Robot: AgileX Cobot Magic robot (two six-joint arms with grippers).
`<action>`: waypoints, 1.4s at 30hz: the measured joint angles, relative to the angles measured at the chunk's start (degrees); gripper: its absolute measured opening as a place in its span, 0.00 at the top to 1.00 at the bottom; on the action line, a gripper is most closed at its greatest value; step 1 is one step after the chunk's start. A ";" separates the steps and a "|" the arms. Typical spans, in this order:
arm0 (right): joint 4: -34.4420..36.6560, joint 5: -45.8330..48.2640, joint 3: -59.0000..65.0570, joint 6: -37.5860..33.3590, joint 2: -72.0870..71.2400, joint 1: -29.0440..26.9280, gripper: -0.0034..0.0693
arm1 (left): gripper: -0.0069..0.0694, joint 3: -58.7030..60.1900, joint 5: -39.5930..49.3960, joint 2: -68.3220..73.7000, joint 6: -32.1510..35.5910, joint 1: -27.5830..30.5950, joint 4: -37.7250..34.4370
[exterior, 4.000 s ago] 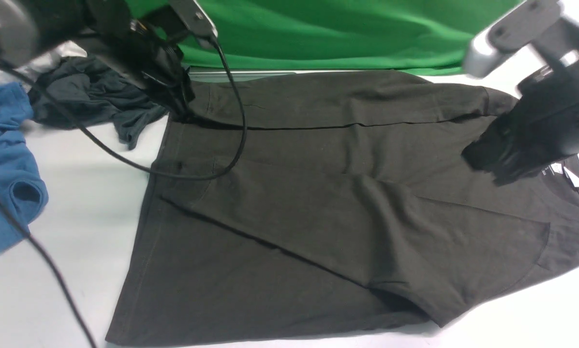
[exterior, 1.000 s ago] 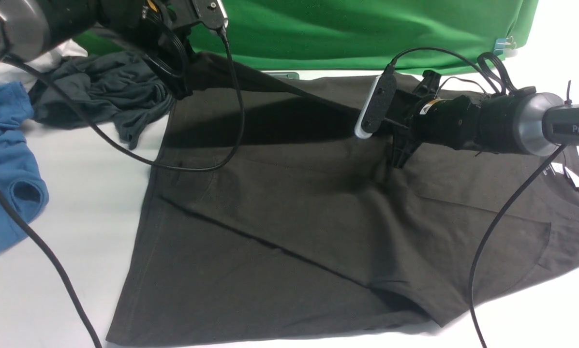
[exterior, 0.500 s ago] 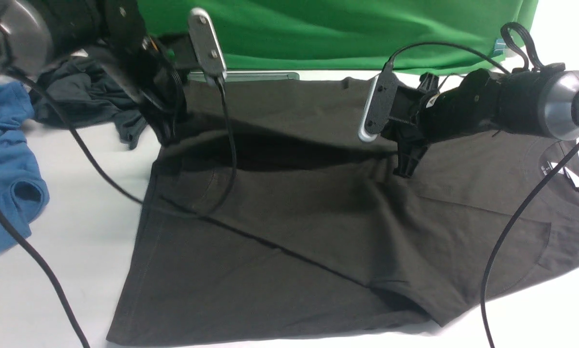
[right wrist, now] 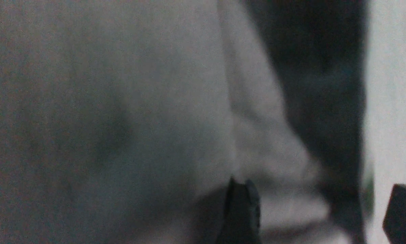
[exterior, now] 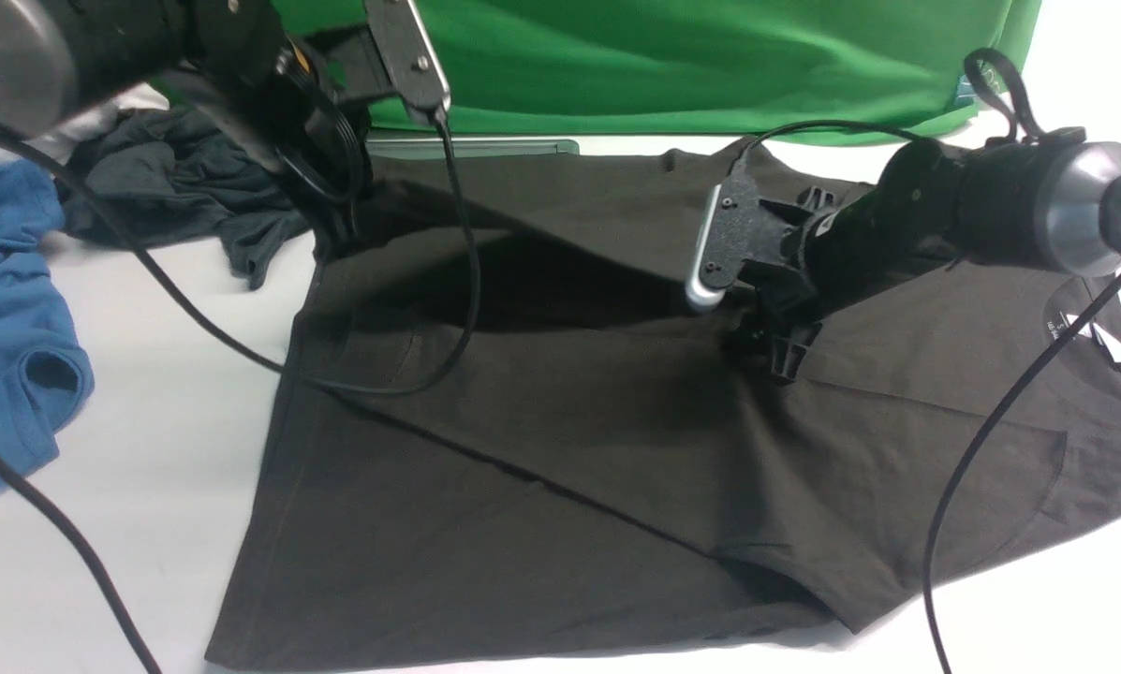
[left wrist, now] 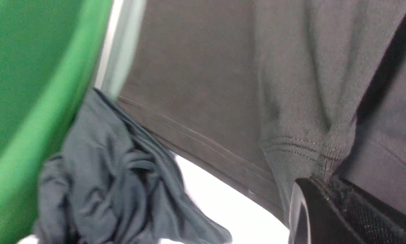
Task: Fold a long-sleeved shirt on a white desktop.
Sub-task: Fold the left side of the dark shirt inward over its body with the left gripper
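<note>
Soft shirt, one cuff pinched, the other gripper free

We see the long-sleeved shirt [exterior: 560, 487] spread over the middle and lower frame on the white desktop [exterior: 148, 449]. The left gripper [exterior: 335, 225], upper left, is clenched on the ribbed cuff [left wrist: 304, 149]. The right gripper [exterior: 775, 351], right of centre, sits low over the cloth with its jaws apart, holding nothing. We judge the cotton light, limp and quick to crease, so it is best pinched at hems, cuffs or shoulder seams.
</note>
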 joint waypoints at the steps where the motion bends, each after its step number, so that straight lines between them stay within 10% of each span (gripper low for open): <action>1: 0.17 -2.63 0.00 -0.58 0.27 0.47 0.25 | 0.88 0.00 -0.71 -0.66 -0.22 0.00 -0.21; 9: 0.85 -15.32 0.00 -2.63 4.27 0.97 0.42 | 0.88 0.00 -1.39 -1.63 -0.56 0.00 -0.64; 16: 0.80 -19.01 0.00 -2.74 5.87 0.99 0.84 | 0.88 0.00 -0.34 -1.63 -0.56 0.00 -1.01; 20: 0.80 -16.02 0.00 -2.74 4.57 0.99 0.92 | 0.88 0.54 2.54 -1.63 -0.35 0.00 -1.01; 31: 0.68 -10.74 0.00 -1.18 0.85 0.99 0.82 | 0.88 5.34 1.20 -1.63 -0.20 0.00 0.95; 42: 0.58 -9.57 0.00 2.36 1.57 0.94 0.29 | 0.86 7.92 3.84 -1.63 -0.20 0.00 -0.49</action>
